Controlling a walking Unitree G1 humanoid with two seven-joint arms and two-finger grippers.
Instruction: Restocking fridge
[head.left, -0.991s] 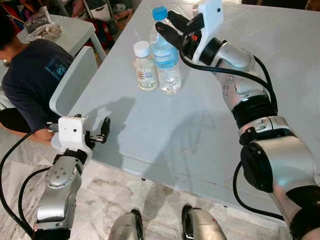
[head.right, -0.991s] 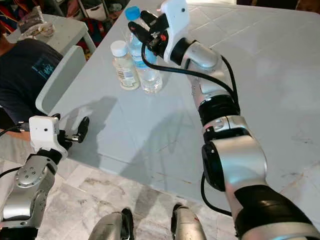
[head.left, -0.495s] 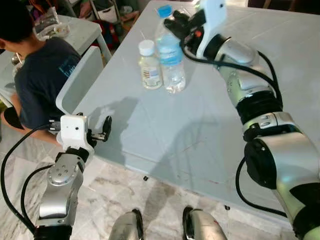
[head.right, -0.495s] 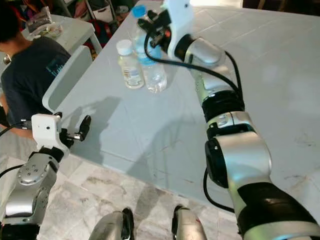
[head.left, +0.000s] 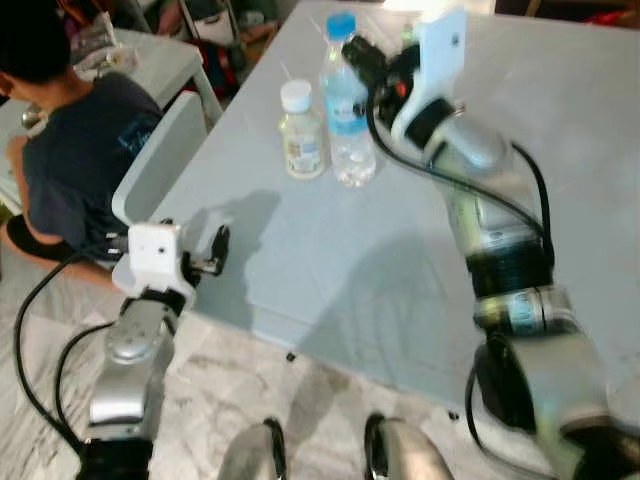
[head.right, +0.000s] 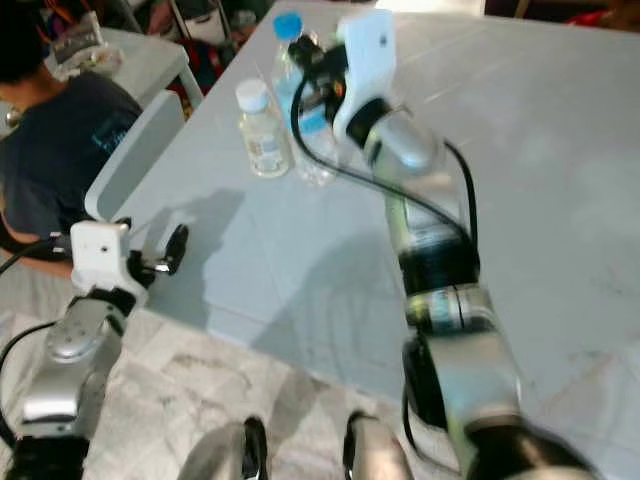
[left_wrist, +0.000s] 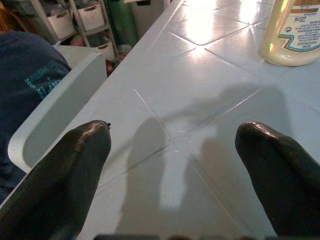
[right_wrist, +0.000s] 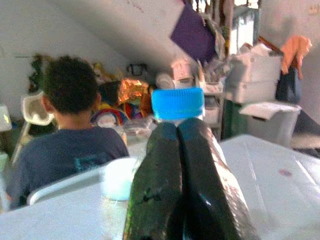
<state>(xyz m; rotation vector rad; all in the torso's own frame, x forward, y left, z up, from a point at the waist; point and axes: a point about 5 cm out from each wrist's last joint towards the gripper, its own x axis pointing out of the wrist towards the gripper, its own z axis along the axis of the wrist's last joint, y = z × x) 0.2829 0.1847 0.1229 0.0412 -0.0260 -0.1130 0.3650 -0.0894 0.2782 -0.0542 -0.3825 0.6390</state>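
My right gripper (head.left: 362, 52) fingers pressed together beside clear blue-capped water bottle (head.left: 345, 110), probably not gripping, left gripper (left_wrist: 175, 165) spread wide at pale tiled table (head.left: 330, 260) edge, white-capped yellowish bottle (head.left: 301, 135) adjacent.

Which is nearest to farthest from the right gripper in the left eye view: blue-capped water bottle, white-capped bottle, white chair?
1. Blue-capped water bottle, right at the right gripper fingertips.
2. White-capped bottle, just left of it.
3. White chair, off the table's left edge.

Right gripper (right_wrist: 181, 150) fingers hide the blue-capped water bottle (right_wrist: 177, 103) below its cap
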